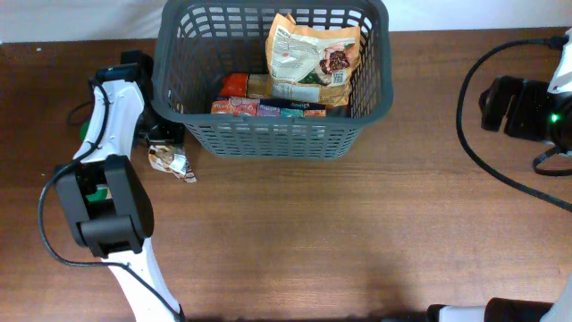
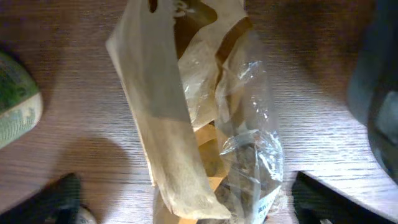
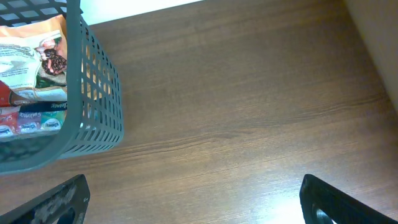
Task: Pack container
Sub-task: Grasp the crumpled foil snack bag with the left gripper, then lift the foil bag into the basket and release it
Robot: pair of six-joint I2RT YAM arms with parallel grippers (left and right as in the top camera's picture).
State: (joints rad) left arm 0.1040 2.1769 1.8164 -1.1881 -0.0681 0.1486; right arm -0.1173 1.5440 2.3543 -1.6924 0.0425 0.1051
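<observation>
The dark grey container (image 1: 277, 139) stands at the table's back centre. It holds an orange snack bag (image 1: 313, 54) leaning upright and several small boxes (image 1: 268, 107). A crinkly tan and clear packet (image 1: 170, 164) lies on the table by the container's front left corner. In the left wrist view the packet (image 2: 211, 124) fills the middle. My left gripper (image 2: 186, 202) is open, with one finger on each side of the packet's near end. My right gripper (image 3: 193, 208) is open and empty over bare table, right of the container (image 3: 93, 124).
A green rounded item (image 2: 15, 106) lies left of the packet; it is mostly hidden by my left arm in the overhead view (image 1: 85, 130). The right arm's gripper and black cables (image 1: 500, 170) hang over the table's right side.
</observation>
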